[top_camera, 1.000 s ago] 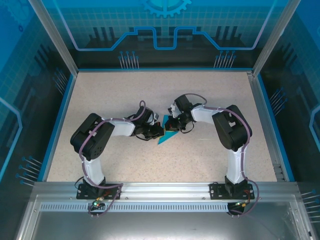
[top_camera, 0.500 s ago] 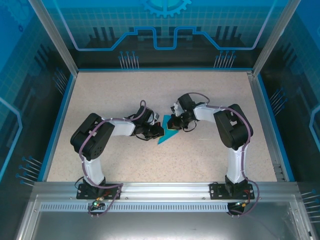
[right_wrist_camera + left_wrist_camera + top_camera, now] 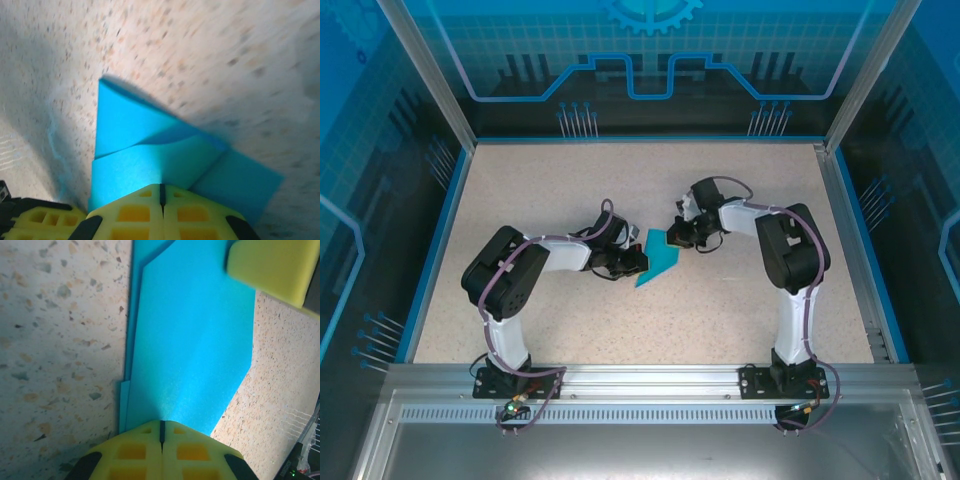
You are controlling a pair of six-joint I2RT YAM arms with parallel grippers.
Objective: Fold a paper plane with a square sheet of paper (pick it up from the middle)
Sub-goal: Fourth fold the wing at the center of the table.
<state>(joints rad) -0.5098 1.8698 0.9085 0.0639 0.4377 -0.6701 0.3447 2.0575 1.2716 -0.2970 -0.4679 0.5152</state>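
speckled beige worktop (image 3: 570, 320), centre: thin turquoise-blue paper sheet (image 3: 660, 257), partly folded in layers, not yet a dart. left claw (image 3: 161, 426) and right claw (image 3: 161, 189) each pinched closed on opposite edges. most folds likely remain.

text: we read none in any view | labels, brands: we find none legible | numbers: we read none | signs: gear emblem (image 3: 651, 12) on back panel (image 3: 650, 70), we see no lettering on it
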